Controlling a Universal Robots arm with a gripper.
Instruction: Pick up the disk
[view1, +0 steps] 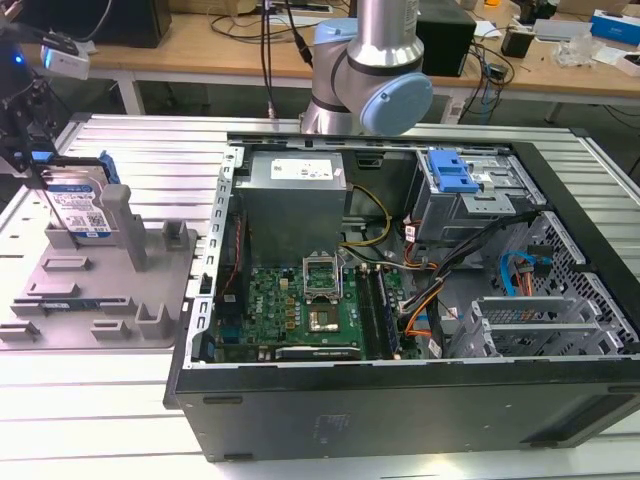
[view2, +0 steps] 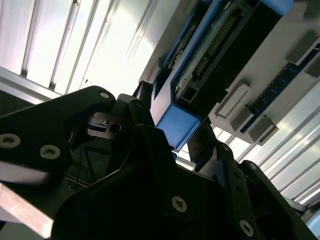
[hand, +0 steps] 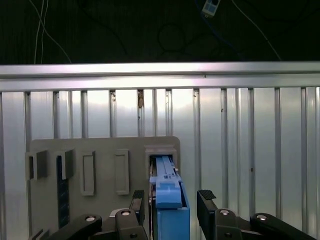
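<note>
The claw (hand: 172, 197) is hanging over the far corner of the grey fixture (view1: 110, 290), on the exterior view's left, and it is standing open. In the first wrist view its two black fingers (hand: 207, 205) are straddling the disk (view1: 78, 205), one beside each broad face. A thin dark sliver is showing on either side (close, but not clamping, as far as I can see).

The disk is standing upright on its edge in a slot at that corner of the fixture. Its white-and-blue label is facing the exterior view, and a blue side rail is pointing up toward the claw. In the second wrist view the same blue rail is sitting right between the fingers.

The fixture is lying flat on the ribbed metal tabletop (view1: 100, 420), near the tabletop's edge on the exterior view's left. One of its other slots is holding a thin dark-blue stick. Just beside it, the open computer case (view1: 400, 400) is taking up the middle of the tabletop. A green motherboard (view1: 300, 305) is lying inside the case, and a blue-topped drive cage (view1: 455, 175) is sitting toward the case's far edge. The arm (view1: 375, 70) is rising at the tabletop's far edge, behind the case.
</note>
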